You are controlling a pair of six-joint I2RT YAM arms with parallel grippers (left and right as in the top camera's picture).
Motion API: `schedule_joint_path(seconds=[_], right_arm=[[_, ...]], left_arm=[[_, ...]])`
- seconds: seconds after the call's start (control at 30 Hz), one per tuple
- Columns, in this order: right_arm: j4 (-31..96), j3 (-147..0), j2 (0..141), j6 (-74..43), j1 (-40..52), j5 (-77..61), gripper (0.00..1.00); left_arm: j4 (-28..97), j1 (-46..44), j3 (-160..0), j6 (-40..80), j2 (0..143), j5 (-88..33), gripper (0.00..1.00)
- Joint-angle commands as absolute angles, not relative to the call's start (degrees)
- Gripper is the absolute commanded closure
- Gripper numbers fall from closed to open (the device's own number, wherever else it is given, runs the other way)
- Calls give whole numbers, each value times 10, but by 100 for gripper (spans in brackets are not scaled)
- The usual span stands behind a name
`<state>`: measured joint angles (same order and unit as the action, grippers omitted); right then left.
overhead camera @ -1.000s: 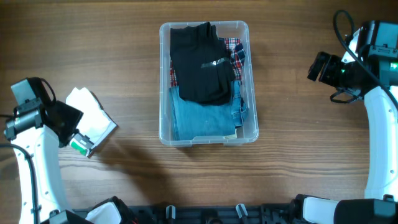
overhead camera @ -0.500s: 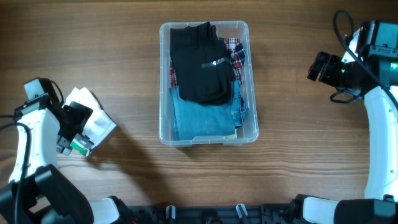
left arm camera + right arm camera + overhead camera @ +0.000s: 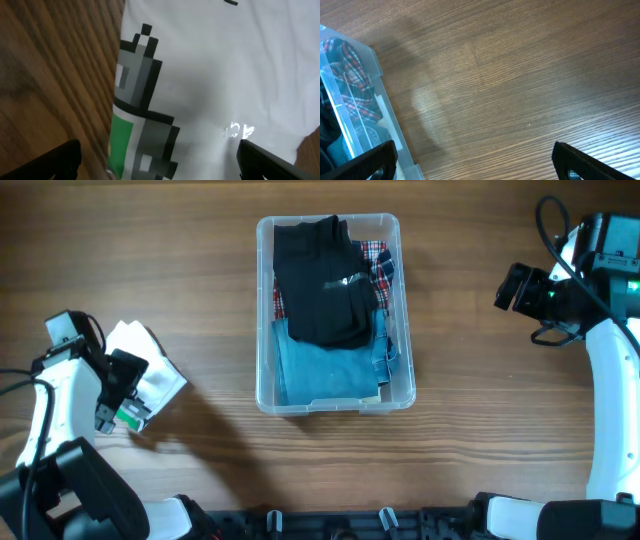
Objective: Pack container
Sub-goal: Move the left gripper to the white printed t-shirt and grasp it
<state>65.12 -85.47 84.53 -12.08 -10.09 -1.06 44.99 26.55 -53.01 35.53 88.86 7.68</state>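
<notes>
Fingers [image 3: 56, 161] spread wide, the left hand [image 3: 160, 164] hangs just over the white shirt [image 3: 220, 70].

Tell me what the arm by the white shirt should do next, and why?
Probably lower the left end effector and close it on the white shirt. Its fingers sit open on either side of the cloth, and the shirt lies on the table, outside the container.
</notes>
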Motion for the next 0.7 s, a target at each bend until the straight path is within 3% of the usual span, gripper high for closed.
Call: schedule_joint_path(seconds=[0.0,0.3,0.67], right_arm=[[649,-854,844,-114,-102,-9,0],[649,-854,844,-114,-102,-9,0],[649,-854,844,-114,-102,-9,0]], left_arm=[[433,269,-517,367,894,88,0],[422,269,-516,363,903,84,0],[390,269,-516,348,1023,84,0]])
